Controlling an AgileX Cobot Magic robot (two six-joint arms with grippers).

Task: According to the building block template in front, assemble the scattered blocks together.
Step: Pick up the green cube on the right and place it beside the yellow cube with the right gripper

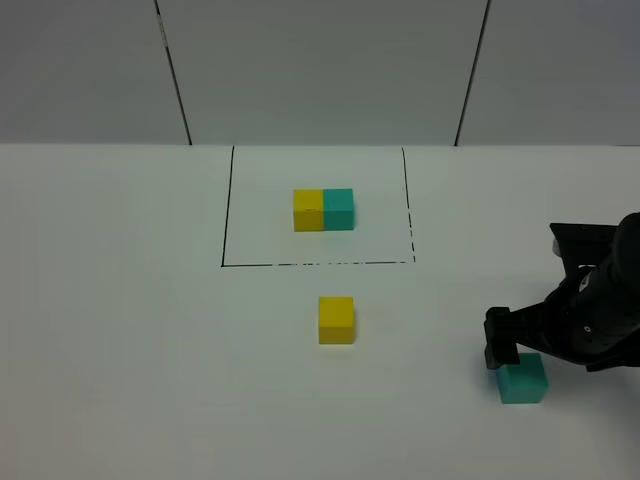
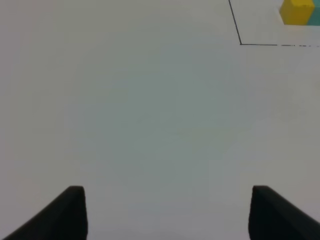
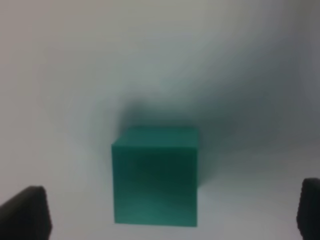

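The template, a yellow and a teal cube joined side by side (image 1: 323,210), sits inside a thin black drawn rectangle (image 1: 226,210); its yellow half shows in the left wrist view (image 2: 297,12). The loose yellow cube (image 1: 336,320) lies in front of the rectangle. The loose teal cube (image 1: 522,379) lies at the front right. My right gripper (image 1: 522,352) is open just above it, and the teal cube (image 3: 156,175) is still below the fingertips (image 3: 25,215). My left gripper (image 2: 167,212) is open and empty over bare table; it is out of the exterior view.
The white table (image 1: 120,330) meets a grey panelled wall (image 1: 320,70) at the back. A corner of the black rectangle (image 2: 240,43) shows in the left wrist view.
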